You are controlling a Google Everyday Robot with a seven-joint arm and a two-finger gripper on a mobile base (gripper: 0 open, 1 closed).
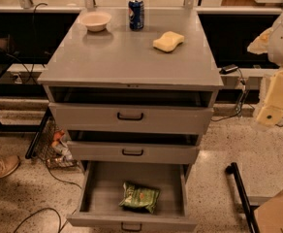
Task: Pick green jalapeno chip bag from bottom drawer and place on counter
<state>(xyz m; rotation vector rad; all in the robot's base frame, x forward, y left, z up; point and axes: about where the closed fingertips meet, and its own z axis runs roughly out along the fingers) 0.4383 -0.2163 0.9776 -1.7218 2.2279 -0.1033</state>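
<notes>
The cream gripper [272,108] hangs at the right edge. Grey counter [122,57], grey bottom drawer [107,183], green jalapeno chip bag [140,197], yellow sponge [168,41], blue can [136,13], pale bowl [95,21].

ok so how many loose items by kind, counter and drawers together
pale bowl: 1, on the counter
blue soda can: 1, on the counter
yellow sponge: 1, on the counter
green jalapeno chip bag: 1, in the bottom drawer
total: 4
The gripper hangs right of the counter, away from all four.
</notes>
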